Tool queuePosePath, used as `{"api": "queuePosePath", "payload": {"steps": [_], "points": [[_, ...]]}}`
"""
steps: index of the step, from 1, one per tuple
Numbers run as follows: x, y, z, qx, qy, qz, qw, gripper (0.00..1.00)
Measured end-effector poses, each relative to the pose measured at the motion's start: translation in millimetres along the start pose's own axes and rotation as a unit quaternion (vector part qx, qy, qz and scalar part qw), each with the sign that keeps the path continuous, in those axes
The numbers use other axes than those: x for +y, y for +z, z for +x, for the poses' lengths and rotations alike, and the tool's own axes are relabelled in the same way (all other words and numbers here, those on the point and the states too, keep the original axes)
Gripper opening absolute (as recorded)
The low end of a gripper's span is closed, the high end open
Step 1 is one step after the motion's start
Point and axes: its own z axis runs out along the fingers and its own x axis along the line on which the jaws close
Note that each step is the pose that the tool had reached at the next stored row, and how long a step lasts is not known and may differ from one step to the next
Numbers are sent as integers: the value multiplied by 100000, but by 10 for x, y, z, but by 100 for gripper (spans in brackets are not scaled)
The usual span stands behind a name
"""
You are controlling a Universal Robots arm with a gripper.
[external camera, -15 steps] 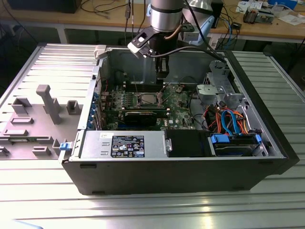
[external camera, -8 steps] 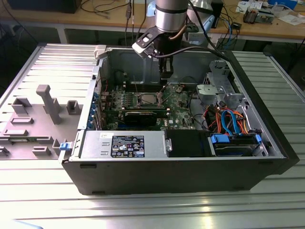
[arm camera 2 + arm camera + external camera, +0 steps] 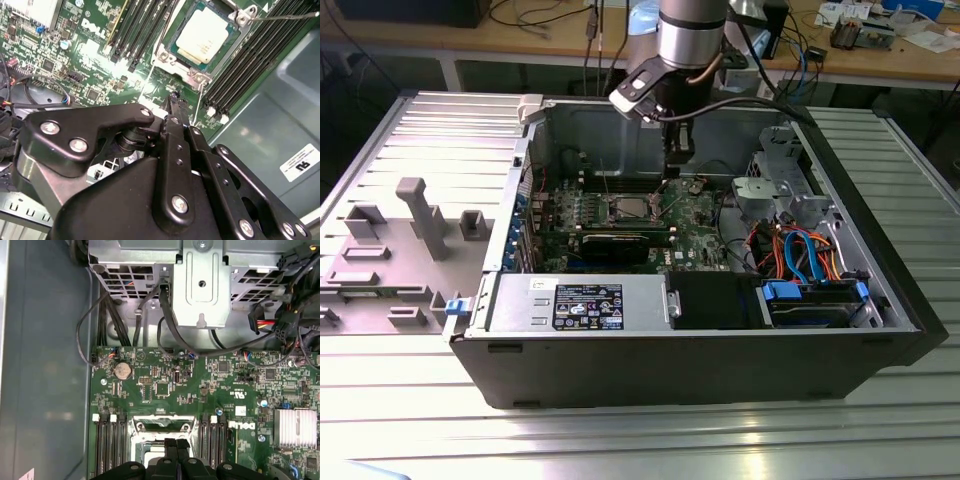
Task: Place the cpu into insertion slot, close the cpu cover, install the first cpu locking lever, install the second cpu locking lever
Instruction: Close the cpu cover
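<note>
One open computer case (image 3: pixel 670 365) lies on the ribbed bench (image 3: pixel 620 440), with its grey power box (image 3: pixel 575 305) nearest. Past that comes the green board (image 3: pixel 695 215). The chip (image 3: pixel 205 31) sits in its socket on the board. The metal frame (image 3: pixel 167 56) stands open, and the chip's silver top shows uncovered. The tool (image 3: pixel 173 99) hangs above the board just beside the socket, clenched with nothing seen between its fingers. Farthest back stands a wooden bench (image 3: pixel 520 40) strewn with cables.

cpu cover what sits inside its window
Nothing; the cpu cover stands open, and the cpu, silver top up, lies in the socket. The socket beneath the chip is hidden by it.
</note>
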Motion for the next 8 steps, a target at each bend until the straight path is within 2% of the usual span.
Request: {"api": "queuePosePath", "payload": {"steps": [6, 8], "points": [[121, 39, -1, 11, -1, 183, 100000, 11], [205, 54, 0, 14, -17, 327, 99999, 11]]}}
